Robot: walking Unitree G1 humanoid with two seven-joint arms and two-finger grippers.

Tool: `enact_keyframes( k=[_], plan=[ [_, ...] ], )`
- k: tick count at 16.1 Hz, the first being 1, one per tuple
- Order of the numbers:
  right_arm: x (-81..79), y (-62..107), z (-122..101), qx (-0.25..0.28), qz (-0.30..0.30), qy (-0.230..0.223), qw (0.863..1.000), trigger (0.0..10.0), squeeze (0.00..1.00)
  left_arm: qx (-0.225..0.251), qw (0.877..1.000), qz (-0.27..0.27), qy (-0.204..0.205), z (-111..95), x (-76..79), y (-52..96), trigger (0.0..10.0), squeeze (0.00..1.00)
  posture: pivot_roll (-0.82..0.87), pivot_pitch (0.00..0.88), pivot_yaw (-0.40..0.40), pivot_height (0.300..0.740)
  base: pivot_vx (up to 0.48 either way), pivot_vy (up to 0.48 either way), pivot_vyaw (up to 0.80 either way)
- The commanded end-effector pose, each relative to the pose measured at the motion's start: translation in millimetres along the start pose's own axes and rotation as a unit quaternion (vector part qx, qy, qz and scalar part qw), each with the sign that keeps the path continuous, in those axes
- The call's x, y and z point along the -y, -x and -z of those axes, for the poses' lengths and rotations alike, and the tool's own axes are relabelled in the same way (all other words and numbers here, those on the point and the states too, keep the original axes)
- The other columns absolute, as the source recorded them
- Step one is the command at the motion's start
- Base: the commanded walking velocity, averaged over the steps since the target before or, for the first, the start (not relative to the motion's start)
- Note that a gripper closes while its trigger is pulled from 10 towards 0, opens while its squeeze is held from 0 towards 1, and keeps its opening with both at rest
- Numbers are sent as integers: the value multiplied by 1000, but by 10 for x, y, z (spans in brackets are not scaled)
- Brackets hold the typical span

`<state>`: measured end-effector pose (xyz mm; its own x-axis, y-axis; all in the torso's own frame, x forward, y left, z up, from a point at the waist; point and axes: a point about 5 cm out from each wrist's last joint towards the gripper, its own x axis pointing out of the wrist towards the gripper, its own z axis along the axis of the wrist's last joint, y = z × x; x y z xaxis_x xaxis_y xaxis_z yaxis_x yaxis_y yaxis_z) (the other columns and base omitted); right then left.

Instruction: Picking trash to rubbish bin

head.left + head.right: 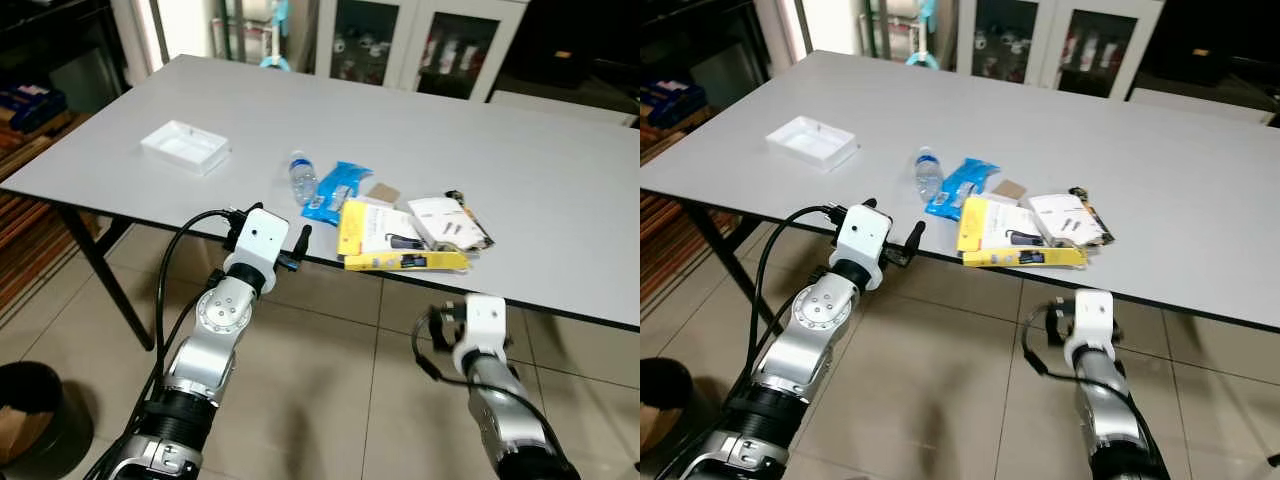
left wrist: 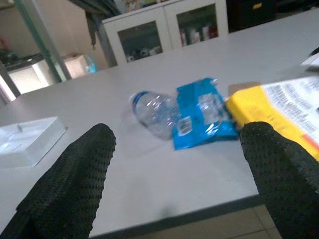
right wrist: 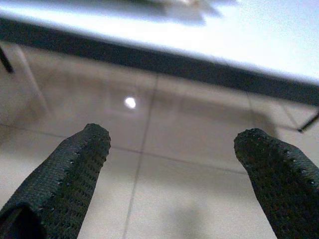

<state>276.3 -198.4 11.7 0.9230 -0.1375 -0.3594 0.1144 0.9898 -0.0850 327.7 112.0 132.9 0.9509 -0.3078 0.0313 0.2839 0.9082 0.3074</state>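
Note:
Trash lies near the grey table's (image 1: pixel 560 170) front edge: a crushed clear plastic bottle (image 1: pixel 302 177), a blue wrapper (image 1: pixel 336 189), a yellow and white packet (image 1: pixel 385 238) and white packaging (image 1: pixel 450 222). My left gripper (image 1: pixel 290 246) is raised at the table's front edge, just short of the bottle (image 2: pixel 153 112) and blue wrapper (image 2: pixel 203 114). Its fingers (image 2: pixel 75 184) stand wide open and hold nothing. My right gripper (image 3: pixel 174 174) is low, under the table's edge, open over the tiled floor.
A white shallow tray (image 1: pixel 186 146) lies on the table's left part. A dark round bin (image 1: pixel 35 415) stands on the floor at the lower left. Glass-door cabinets (image 1: pixel 420 45) stand behind the table. A table leg (image 1: pixel 105 275) slants down at the left.

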Motion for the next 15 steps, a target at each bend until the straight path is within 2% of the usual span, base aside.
enact_keyframes(
  k=[1, 3, 4, 6, 8, 9, 11, 12, 13, 15],
  plan=[
    [76, 2, -109, 17, 18, 2, 1000, 10000, 0, 13, 1000, 5, -1, -86, 1, -22, 10000, 0, -6, 0, -81, 740, 0, 0, 0],
    [193, 22, -292, 57, 54, -14, 997, 10000, 0, 13, 1000, 1, -1, -97, -21, -25, 10000, 0, -8, 0, -82, 740, 0, 0, 0],
    [293, 24, -532, 101, 90, -17, 991, 10000, 0, 13, 1000, -2, 2, -100, -26, -21, 10000, 0, -9, 0, -84, 740, 0, 0, 0],
    [323, 28, -800, 145, 99, -33, 984, 10000, 0, 12, 1000, -3, 4, -105, -23, -17, 10000, 0, -8, 0, -85, 740, 0, 0, 0],
    [216, 26, -1193, 201, 57, -51, 977, 10000, 0, 11, 1000, 2, 9, -117, -16, -23, 10000, 0, -3, 0, -86, 740, 0, 0, 0],
    [167, 23, -1255, 207, 39, -53, 976, 10000, 0, 10, 1000, 4, 17, -113, -13, -25, 10000, 0, -3, 0, -86, 740, 0, 0, 0],
    [-29, 37, -1396, 217, -37, -61, 974, 10000, 0, -3, 998, 13, 68, -92, 2, -35, 10000, 0, -1, 0, -85, 740, 0, 0, 0],
    [-154, 69, -1473, 223, -92, -75, 967, 10000, 0, 2, 993, 22, 119, -111, 10, -50, 10000, 0, -3, 0, -83, 740, 0, 0, 0],
    [-218, 104, -1549, 233, -123, -70, 962, 10000, 0, 15, 993, 33, 113, -245, -38, -74, 10000, 0, 2, 0, -83, 740, 0, 0, 0],
    [-211, 109, -1556, 230, -134, -68, 962, 10000, 0, 26, 993, 39, 108, -330, -45, -87, 10000, 0, 3, 0, -84, 740, 0, 0, 0]
  ],
)
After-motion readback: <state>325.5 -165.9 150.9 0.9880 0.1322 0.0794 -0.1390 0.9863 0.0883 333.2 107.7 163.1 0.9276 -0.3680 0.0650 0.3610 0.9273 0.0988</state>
